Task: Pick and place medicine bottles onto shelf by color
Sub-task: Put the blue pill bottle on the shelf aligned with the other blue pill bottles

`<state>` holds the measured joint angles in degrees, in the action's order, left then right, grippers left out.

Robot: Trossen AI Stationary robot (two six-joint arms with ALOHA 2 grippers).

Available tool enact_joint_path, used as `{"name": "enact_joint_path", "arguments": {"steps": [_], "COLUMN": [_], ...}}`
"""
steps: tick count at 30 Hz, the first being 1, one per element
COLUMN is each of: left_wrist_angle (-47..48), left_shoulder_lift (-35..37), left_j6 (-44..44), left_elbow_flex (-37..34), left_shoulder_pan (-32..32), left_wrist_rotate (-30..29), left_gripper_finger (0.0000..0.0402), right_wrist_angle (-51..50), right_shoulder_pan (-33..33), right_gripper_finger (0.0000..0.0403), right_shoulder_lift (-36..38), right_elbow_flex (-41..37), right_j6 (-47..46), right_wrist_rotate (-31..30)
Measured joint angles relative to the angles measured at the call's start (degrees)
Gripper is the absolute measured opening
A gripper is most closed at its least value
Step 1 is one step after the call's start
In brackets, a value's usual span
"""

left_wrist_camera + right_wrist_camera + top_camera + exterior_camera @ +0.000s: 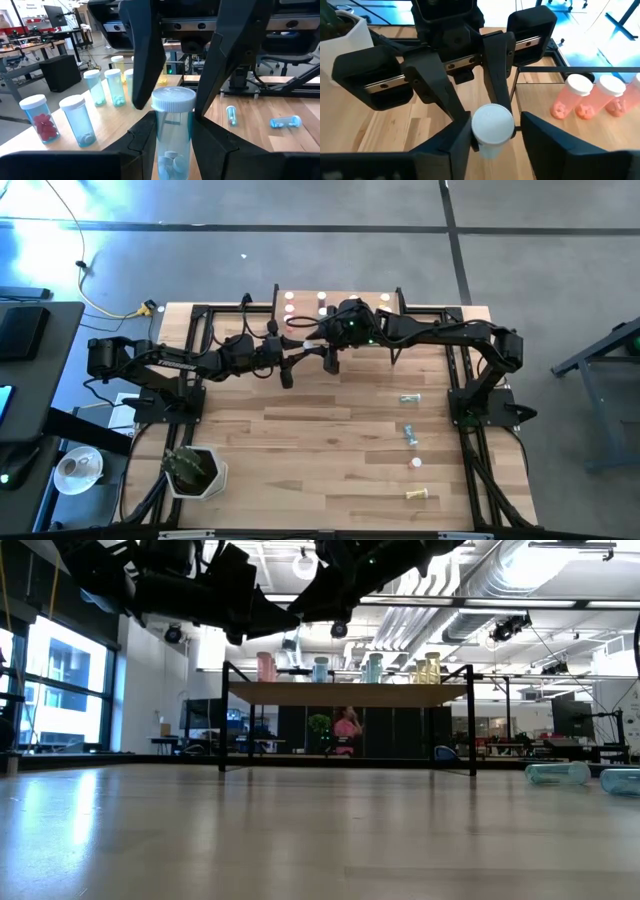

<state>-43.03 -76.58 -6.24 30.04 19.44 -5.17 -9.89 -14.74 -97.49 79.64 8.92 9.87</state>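
Observation:
My two grippers meet above the table's middle, just near of the shelf [300, 302]. My left gripper [174, 145] is shut on a clear blue bottle [173, 135] with a white cap. My right gripper [496, 140] is open, with a finger on either side of that bottle's cap [492, 124]; I cannot tell whether they touch it. On the shelf [115, 125] stand a red bottle [41, 120], several blue ones [77, 120] and yellow ones [118, 64], each on its base. The pink ones [572, 97] show in the right wrist view. My left gripper pinches the blue bottle's body [165, 131], below the cap, between its two fingers. The bottle stands upright in the hold, cap up, lifted clear of the table, with white pills at its bottom.
Several bottles lie on their sides on the table's right part: a teal one [410, 398], a blue one [409, 433] and a yellow one [420, 495]. A white potted plant [195, 470] stands at the near left. Black frame rails [470, 370] flank the table.

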Motion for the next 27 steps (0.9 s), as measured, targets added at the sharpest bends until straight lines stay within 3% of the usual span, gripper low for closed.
{"name": "enact_joint_path", "arguments": {"steps": [9,27], "left_wrist_angle": [0.0,0.0], "left_shoulder_lift": [0.0,0.0], "left_j6": [0.0,0.0], "left_elbow_flex": [0.0,0.0], "left_shoulder_pan": [0.0,0.0], "left_wrist_rotate": [0.0,0.0], "left_gripper_finger": [0.0101,0.0112], "right_wrist_angle": [-0.1,-0.2], "right_shoulder_pan": [0.0,0.0], "right_gripper_finger": [0.0117,0.0112], "right_shoulder_lift": [0.0,0.0], "right_elbow_flex": [0.0,0.0], "right_j6": [-0.1,-0.1], "right_wrist_rotate": [0.8,0.8]}}
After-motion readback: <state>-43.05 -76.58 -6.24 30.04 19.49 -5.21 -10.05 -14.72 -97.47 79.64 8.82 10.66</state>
